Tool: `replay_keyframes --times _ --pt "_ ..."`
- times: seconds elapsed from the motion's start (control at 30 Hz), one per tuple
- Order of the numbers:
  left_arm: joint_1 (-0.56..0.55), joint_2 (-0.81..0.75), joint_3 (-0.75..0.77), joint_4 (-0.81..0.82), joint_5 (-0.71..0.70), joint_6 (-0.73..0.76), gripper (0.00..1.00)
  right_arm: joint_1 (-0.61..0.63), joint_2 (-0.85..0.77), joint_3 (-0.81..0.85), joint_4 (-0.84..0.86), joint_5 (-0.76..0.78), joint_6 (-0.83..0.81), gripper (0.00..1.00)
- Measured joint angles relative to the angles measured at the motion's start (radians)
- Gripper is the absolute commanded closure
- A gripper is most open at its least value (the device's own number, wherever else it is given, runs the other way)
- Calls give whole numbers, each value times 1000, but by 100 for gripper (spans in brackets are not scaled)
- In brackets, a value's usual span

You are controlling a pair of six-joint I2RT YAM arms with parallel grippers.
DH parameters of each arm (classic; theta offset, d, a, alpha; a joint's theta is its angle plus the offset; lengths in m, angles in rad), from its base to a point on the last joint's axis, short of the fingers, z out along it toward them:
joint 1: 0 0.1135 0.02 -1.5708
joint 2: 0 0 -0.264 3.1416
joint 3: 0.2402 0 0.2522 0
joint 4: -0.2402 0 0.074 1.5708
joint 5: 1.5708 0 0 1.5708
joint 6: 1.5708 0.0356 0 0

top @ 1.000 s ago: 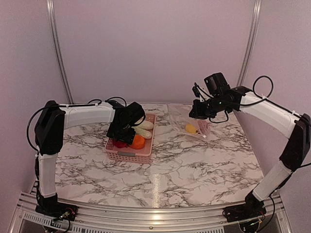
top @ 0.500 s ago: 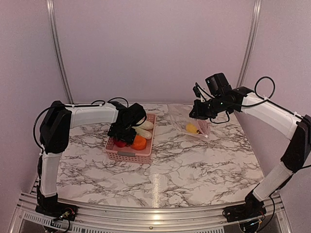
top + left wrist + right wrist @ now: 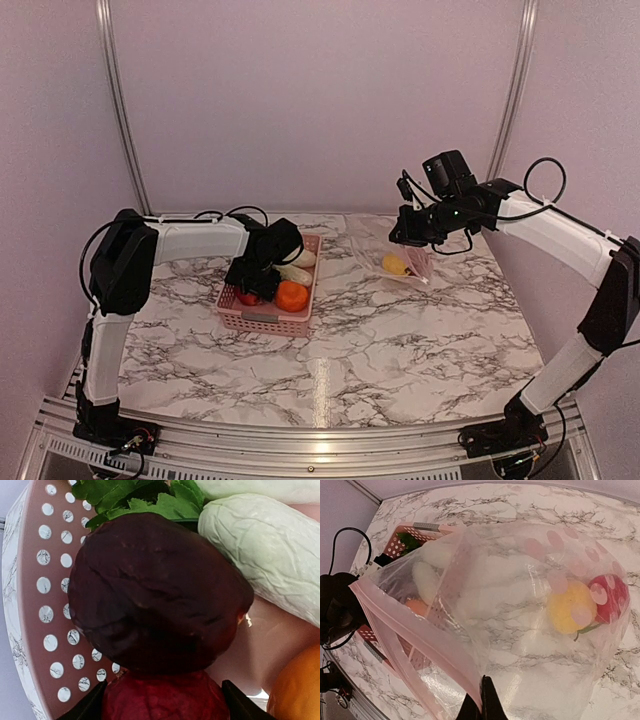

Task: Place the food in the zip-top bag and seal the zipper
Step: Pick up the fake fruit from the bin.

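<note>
Now: left hand [image 3: 165, 711] open astride red fruit [image 3: 161, 694] in basket [image 3: 262, 320], beside purple fruit [image 3: 155, 590]; right hand [image 3: 483, 702] pinched shut on bag [image 3: 520, 630] rim, right of basket.

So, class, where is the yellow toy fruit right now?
The yellow fruit lies inside the zip-top bag on the right of the top view, beside a red food piece.

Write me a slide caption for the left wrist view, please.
Left gripper straddling a red food beside the dark purple one.
</note>
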Motion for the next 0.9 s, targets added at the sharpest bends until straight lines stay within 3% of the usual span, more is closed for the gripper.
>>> replay_keyframes --times 0.27,0.6,0.77,0.9 --pt "0 -29 19 -1 23 -6 36 0 0 0 1 -2 7 100" --pt "-2 -227 116 -2 125 -42 39 0 9 5 -1 -3 6 100" --pt "-16 -346 118 84 256 -55 40 0 34 33 -2 -5 5 100" --pt "-47 -423 90 243 363 -57 43 0 55 61 -3 -14 -2 100"
